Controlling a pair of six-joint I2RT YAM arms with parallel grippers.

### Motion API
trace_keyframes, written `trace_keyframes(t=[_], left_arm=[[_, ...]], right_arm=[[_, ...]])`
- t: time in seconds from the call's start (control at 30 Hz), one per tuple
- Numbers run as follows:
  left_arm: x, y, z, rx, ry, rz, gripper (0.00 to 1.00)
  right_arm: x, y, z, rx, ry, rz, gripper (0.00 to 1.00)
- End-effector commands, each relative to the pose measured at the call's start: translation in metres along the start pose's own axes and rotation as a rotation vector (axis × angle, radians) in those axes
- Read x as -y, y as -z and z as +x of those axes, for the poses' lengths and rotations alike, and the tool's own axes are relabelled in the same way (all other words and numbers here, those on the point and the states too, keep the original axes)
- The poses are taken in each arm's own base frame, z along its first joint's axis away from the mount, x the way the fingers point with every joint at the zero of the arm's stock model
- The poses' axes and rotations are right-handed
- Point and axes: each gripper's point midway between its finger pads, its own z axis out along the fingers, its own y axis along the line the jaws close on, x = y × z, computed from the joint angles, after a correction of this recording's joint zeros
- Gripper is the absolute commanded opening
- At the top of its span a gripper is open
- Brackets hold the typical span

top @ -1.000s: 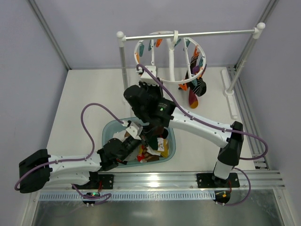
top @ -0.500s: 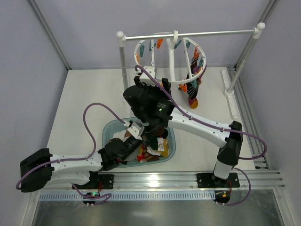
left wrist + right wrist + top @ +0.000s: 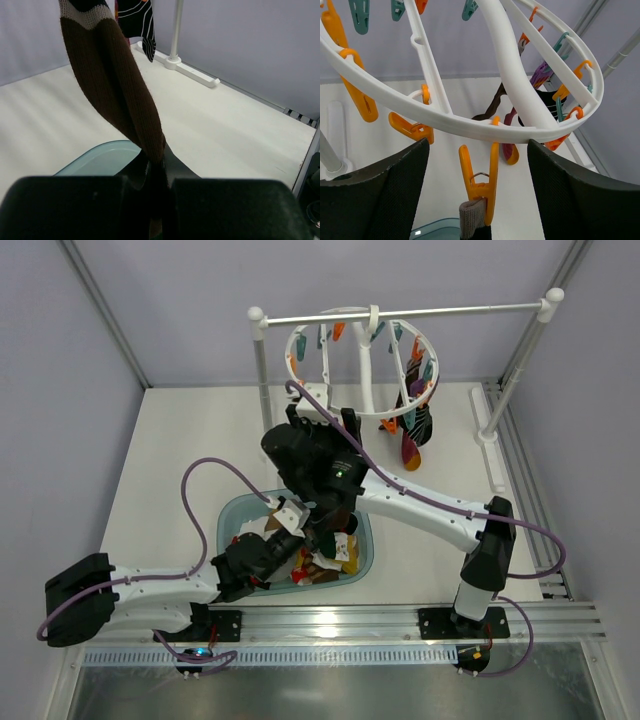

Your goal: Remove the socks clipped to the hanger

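Socks hang clipped to the white plastic ring-shaped hanger (image 3: 445,122). The one in hand is a dark brown knitted sock (image 3: 115,95) with a pale cuff (image 3: 471,217).

Main risk, as judged: the sock is drawn downward while the small orange plastic clip (image 3: 481,187) grips the cuff. The hanger hangs free from the white two-post rail (image 3: 400,312), so it would tilt or swing. The knit could stretch or the clip tear loose.

Second risk: the right tool (image 3: 477,150) closes on the clip's biting end or on the cuff rather than its handles, which would tighten the hold.

Right tool: fingers spread wide, holding nothing, one on each side of that clip, just under the ring.

Left tool (image 3: 157,180): closed on the sock's lower end, above the pale teal plastic basin (image 3: 100,155) on the white counter (image 3: 225,135). The sock runs upward from it toward the clip.

A black sock with thin white stripes (image 3: 137,20) hangs beyond, apart from both tools.
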Motion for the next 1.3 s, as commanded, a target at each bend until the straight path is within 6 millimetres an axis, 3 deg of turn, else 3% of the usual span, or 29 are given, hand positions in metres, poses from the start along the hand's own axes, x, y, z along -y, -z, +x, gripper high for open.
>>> trace_keyframes(t=[0.0,0.23,0.33,0.47,0.6,0.9,1.27], left_arm=[[0.004,-0.002,-0.023,0.065,0.015,0.018,0.00],[0.003,0.000,-0.023,0.066,0.015,0.016,0.00],[0.002,0.000,-0.024,0.068,0.013,0.015,0.00],[0.002,0.001,-0.024,0.066,0.012,0.012,0.00],[0.001,0.001,-0.024,0.067,0.011,0.010,0.00],[-0.001,0.001,-0.021,0.058,0.004,-0.002,0.00],[-0.002,0.001,-0.019,0.036,-0.002,-0.007,0.00]], right_arm=[[0.001,0.000,0.000,0.006,-0.013,0.022,0.79],[-0.002,-0.001,0.005,-0.004,-0.020,0.005,0.67],[-0.005,-0.002,0.010,-0.011,-0.015,-0.005,0.58],[-0.007,-0.003,0.011,-0.012,-0.006,0.000,0.36],[-0.005,-0.003,0.012,-0.010,-0.005,0.008,0.05],[-0.001,-0.003,0.010,-0.004,-0.012,0.024,0.04],[0.007,-0.001,-0.009,0.027,-0.097,-0.041,0.04]])
